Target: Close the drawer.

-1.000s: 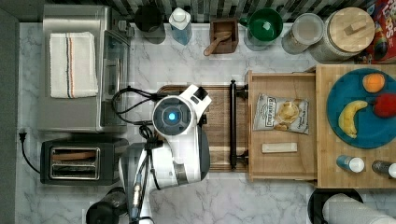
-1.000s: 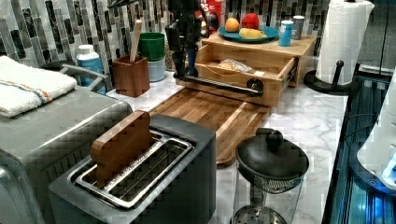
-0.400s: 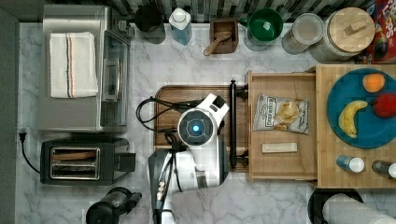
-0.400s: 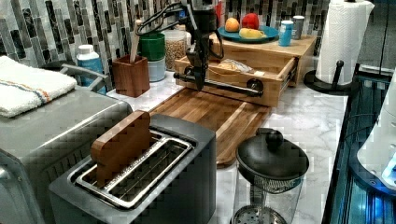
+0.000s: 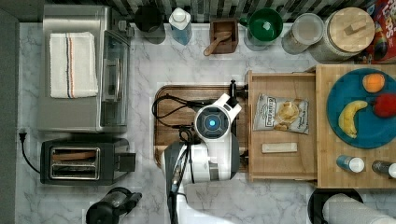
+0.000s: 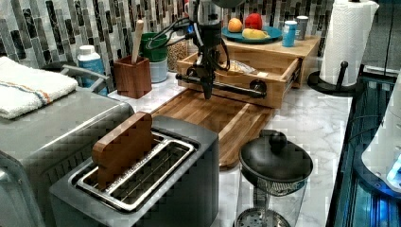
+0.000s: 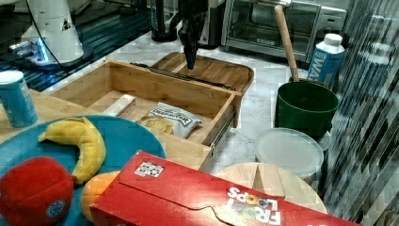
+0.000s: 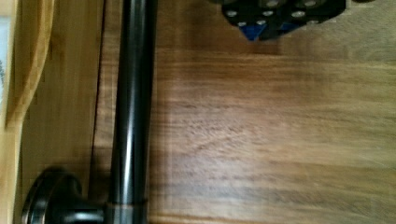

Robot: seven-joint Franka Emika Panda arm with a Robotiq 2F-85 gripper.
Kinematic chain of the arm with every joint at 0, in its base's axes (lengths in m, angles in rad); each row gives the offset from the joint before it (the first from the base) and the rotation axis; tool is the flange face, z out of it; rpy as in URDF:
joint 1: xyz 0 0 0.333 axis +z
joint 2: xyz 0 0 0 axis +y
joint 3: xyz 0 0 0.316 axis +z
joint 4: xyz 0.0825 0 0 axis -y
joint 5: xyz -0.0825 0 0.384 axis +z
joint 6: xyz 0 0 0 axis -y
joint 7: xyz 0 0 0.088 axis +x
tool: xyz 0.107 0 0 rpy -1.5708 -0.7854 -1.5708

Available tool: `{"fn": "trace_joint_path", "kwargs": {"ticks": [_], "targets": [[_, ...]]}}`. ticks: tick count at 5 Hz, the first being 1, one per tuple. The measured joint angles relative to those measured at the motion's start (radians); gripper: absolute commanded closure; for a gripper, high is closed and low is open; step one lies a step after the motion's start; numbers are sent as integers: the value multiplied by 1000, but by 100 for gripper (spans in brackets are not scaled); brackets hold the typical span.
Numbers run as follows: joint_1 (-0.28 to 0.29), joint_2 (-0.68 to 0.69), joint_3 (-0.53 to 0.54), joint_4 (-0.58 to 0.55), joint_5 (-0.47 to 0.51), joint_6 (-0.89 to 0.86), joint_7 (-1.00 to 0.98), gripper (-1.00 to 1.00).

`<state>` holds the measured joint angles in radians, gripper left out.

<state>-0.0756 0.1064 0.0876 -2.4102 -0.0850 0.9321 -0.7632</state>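
Observation:
The light wooden drawer [image 5: 280, 80] [image 6: 279, 85] [image 7: 155, 84] stands pulled out, holding a chip bag [image 5: 281, 113] and a small white bar [image 5: 279, 148]. Its black bar handle [image 6: 231, 88] [image 7: 188, 77] [image 8: 133, 93] runs across the front. My gripper [image 6: 207, 92] [image 7: 190, 62] [image 8: 280, 18] points down over the brown board, just in front of the handle on the side away from the drawer. It is shut, holds nothing, and stands a little apart from the bar. In the top view the arm [image 5: 212, 123] covers the gripper and part of the handle.
The dark cutting board [image 5: 187, 100] lies under the arm. A toaster [image 5: 84, 161], a toaster oven with a towel [image 5: 74, 65], a glass pot with a black lid [image 6: 274, 165], a utensil box [image 5: 223, 35], a green cup [image 5: 265, 25], jars and a paper towel roll [image 6: 347, 40] ring the counter.
The arm has swung toward the top view's right, from over the board's left part to just beside the drawer handle. The drawer itself has not moved.

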Motion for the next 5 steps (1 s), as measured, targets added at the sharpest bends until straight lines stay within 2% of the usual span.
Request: {"fn": "trace_joint_path", "kwargs": {"ticks": [3, 5], "targets": [[-28, 24, -55, -27, -103, 4, -45, 100], [-85, 35, -66, -21, -78, 45, -319, 100]]}}
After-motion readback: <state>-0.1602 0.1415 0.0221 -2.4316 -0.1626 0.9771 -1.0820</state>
